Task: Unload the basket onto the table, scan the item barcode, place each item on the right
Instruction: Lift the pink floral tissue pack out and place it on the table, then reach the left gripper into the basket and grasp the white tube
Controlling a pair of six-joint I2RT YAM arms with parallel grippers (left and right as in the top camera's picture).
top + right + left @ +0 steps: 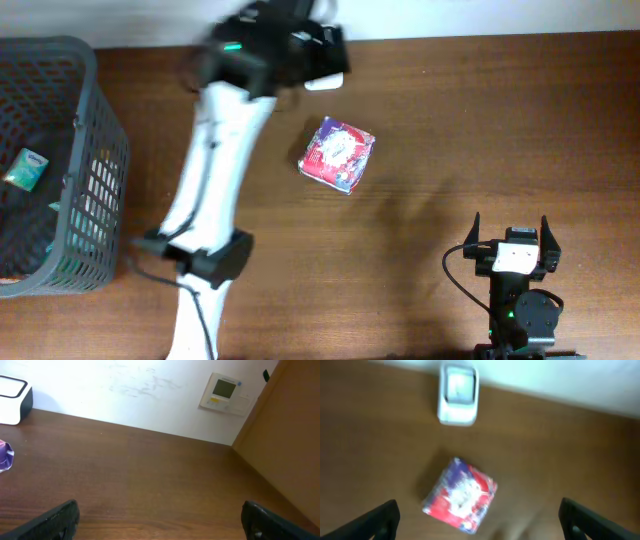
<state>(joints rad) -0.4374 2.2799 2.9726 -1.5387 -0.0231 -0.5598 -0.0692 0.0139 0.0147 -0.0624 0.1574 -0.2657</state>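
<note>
The item, a red, white and purple packet (338,153), lies flat on the brown table (450,120). In the left wrist view the packet (461,496) is blurred and sits on the wood below and between my wide-apart fingers. A white scanner (457,394) stands by the wall beyond it. My left gripper (312,48) hovers blurred over the scanner (326,81) at the table's back edge, open (479,510) and holding nothing. My right gripper (510,240) rests at the near right, open (160,510) over bare wood. The barcode does not show.
A grey mesh basket (95,180) stands at the left edge with small packets inside, one of them teal (24,168). The left arm (215,170) stretches from the front edge to the back. A wall thermostat (223,391) hangs behind the table.
</note>
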